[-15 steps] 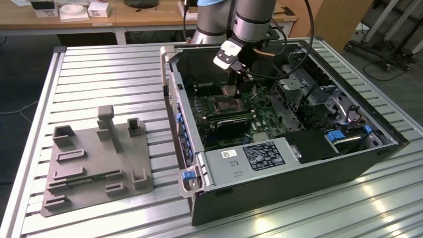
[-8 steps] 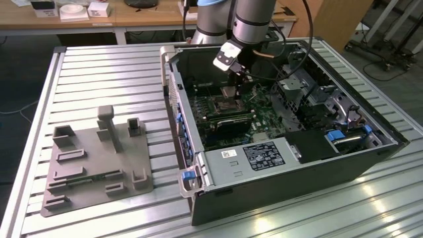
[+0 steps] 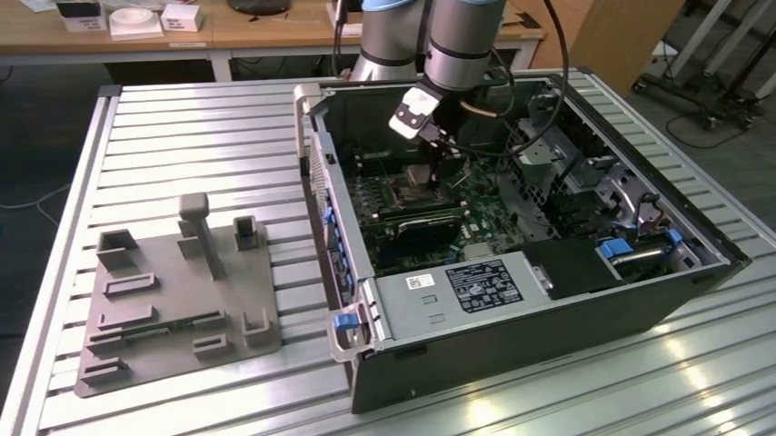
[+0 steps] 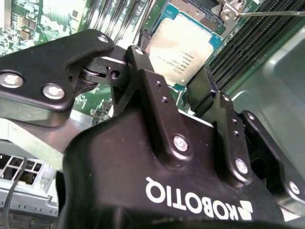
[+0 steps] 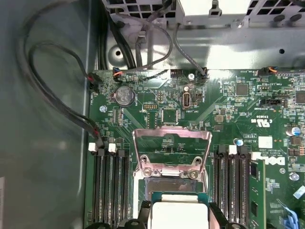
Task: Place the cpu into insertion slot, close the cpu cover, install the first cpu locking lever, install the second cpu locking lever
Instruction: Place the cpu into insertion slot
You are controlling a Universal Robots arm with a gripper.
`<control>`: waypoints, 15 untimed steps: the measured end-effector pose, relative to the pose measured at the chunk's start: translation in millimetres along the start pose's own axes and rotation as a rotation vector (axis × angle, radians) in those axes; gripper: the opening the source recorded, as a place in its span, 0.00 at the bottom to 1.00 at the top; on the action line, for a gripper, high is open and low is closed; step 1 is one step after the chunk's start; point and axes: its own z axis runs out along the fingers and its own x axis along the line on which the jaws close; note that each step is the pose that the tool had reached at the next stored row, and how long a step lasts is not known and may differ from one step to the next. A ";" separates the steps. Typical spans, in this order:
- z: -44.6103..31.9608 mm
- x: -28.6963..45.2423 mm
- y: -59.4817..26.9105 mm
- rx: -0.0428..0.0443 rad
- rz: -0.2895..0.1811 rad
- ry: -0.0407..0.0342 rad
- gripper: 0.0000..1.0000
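Observation:
My gripper (image 5: 178, 215) is shut on the cpu (image 5: 178, 204), a flat silvery square with a green edge, gripped by two opposite sides. In the second wrist view the cpu (image 4: 183, 43) sits between the black fingers (image 4: 139, 55). The insertion slot (image 5: 167, 184) lies just beyond the cpu, its dark centre partly hidden by it. The cpu cover (image 5: 171, 151), a silver frame with a window, is swung open away from the slot. In the exterior view the gripper (image 3: 421, 174) hangs inside the computer case over the slot (image 3: 406, 193).
Black memory slots (image 5: 110, 186) flank the socket on both sides. A thin metal lever rod (image 4: 271, 13) runs beside the slot. Loose cables (image 5: 57, 95) lie along the case wall. A grey fixture plate (image 3: 176, 291) stands on the table at the exterior view's left.

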 end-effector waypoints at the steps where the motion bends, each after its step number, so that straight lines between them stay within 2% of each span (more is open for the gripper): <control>1: 1.4 0.0 -0.5 0.0001 0.000 -0.0001 0.54; 9: 9.4 1.0 -2.1 0.0001 0.000 -0.0002 0.54; 15: 12.0 2.3 -2.1 0.0001 0.000 -0.0001 0.54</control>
